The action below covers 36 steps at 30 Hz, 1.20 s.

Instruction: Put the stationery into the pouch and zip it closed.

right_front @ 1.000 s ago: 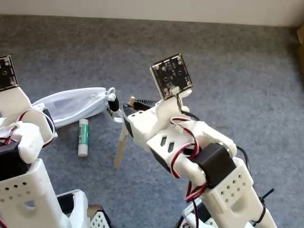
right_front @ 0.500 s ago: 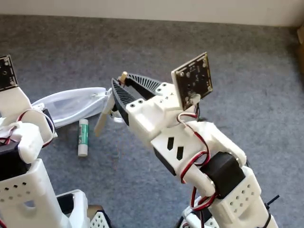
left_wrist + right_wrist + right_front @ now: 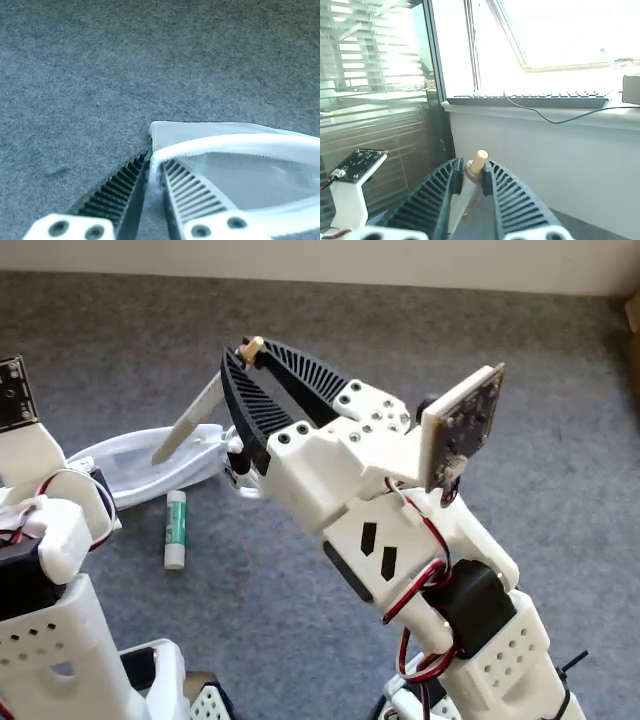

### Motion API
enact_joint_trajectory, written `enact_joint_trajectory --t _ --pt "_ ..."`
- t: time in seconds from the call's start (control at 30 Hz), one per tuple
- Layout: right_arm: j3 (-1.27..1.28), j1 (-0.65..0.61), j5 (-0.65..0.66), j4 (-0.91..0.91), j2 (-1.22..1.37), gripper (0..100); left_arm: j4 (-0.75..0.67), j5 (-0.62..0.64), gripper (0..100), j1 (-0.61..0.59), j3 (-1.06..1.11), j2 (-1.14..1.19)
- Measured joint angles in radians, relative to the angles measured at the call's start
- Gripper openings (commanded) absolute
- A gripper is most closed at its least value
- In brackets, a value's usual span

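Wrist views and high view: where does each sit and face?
High view: fixed overhead, looking down at table, left arm, right arm, pouch.
Left wrist view: low, facing table; left gripper pinches pouch edge.
Right wrist view: raised, facing a window; right gripper clamps a stick.
Shared: high and left, pouch; high and right, stick.

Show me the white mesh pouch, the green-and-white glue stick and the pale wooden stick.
white mesh pouch [image 3: 125,475], high view, middle of its mesh
green-and-white glue stick [image 3: 175,530], high view, middle of the tube
pale wooden stick [image 3: 200,405], high view, mid shaft
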Motion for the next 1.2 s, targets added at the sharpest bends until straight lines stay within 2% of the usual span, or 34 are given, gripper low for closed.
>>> enact_joint_trajectory --t 0.3,0.47,0.7,1.2 --pt "0.153 0.0 0.003 -0.14 0.0 0.4 0.0 0.0 1 0.0 0.0 0.0" --pt "0.27 -0.023 0.14 -0.238 0.0 0.4 0.0 0.0 1 0.0 0.0 0.0" --pt "0.405 -0.133 0.288 -0.293 0.002 0.4 0.0 0.0 1 0.0 0.0 0.0" --pt "0.41 -0.167 0.302 -0.293 0.002 0.4 0.0 0.0 1 0.0 0.0 0.0"
